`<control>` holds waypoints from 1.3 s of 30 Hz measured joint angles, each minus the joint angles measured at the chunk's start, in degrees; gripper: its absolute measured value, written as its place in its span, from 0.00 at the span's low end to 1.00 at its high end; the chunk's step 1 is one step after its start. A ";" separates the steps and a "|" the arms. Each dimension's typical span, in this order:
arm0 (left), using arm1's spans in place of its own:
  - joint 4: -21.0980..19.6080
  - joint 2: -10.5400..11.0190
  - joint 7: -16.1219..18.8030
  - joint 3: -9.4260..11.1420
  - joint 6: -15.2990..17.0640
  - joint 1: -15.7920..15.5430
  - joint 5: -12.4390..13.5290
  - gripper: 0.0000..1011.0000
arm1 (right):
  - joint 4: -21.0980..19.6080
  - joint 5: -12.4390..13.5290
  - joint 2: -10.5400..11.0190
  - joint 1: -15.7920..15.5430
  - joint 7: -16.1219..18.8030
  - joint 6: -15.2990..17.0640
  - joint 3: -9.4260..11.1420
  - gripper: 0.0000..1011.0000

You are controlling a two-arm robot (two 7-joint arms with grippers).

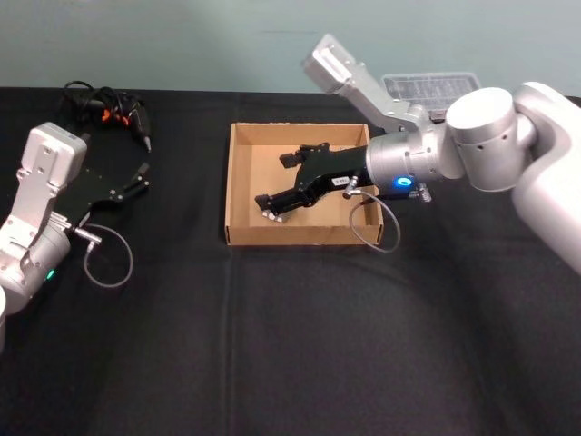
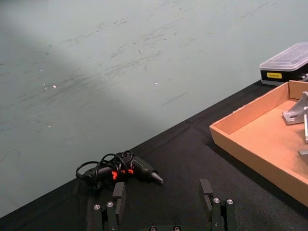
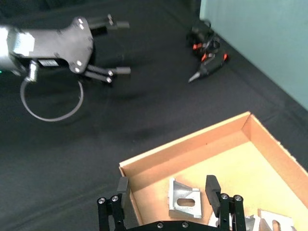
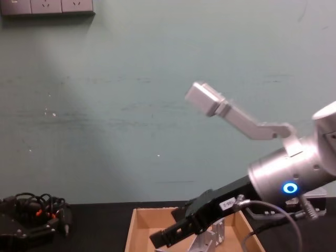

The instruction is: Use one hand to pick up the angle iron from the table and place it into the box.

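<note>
The angle iron, a small grey metal bracket with a slot in it, lies on the floor of the box. More grey metal pieces lie beside it at the near corner. The right hand hangs just above the bracket, inside the box, with its fingers spread and nothing between them.

I think the piece has just been dropped off. A good way out is to lift straight up first, so the fingers do not bump the low cardboard walls or drag the bracket along.

The left hand hovers far off to the side above the black surface, fingers spread too. Behind it lies a dark tool with a tangled cord. A clear-lidded case sits by the pale green wall.
</note>
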 joint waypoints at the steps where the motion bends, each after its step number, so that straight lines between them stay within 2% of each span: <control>1: 0.00 0.00 0.00 0.00 0.00 0.00 0.00 0.99 | -1.65 0.48 0.74 -0.91 -0.22 -0.48 0.83 0.99; 4: 0.00 0.00 0.00 0.00 0.00 0.00 0.00 0.99 | -4.88 1.57 2.48 -2.97 -0.68 -1.74 2.44 0.99; 6: -0.01 0.00 0.00 0.00 0.00 0.00 0.00 0.99 | -9.16 3.16 4.92 -6.04 -1.55 -3.53 4.46 0.99; 10: -0.01 0.00 0.00 0.00 0.00 0.00 0.00 0.99 | -13.79 4.67 7.82 -9.92 -3.15 -5.52 6.67 0.99; 15: 0.00 0.00 0.00 0.00 0.00 0.00 0.00 0.99 | -17.30 6.30 10.69 -14.55 -4.78 -8.26 9.02 0.99; 19: 0.00 0.00 0.00 0.00 0.00 0.00 0.00 0.99 | -19.61 6.00 12.25 -19.08 -8.69 -11.44 10.95 0.99; 21: 0.00 0.00 0.00 0.00 0.00 0.00 0.00 0.99 | -20.64 4.94 12.60 -20.98 -11.05 -12.72 11.68 0.99; 27: 0.00 0.00 0.00 0.00 0.00 0.00 0.00 0.99 | -21.70 2.02 12.51 -23.19 -15.65 -13.92 12.63 0.99; 36: 0.00 0.00 0.00 0.00 0.00 0.00 0.00 0.99 | -21.84 -3.21 10.83 -24.37 -23.89 -12.46 13.84 0.99; 39: 0.00 0.00 0.00 0.00 0.00 0.00 0.00 0.99 | -21.48 -4.27 10.22 -24.38 -25.23 -11.91 14.20 0.99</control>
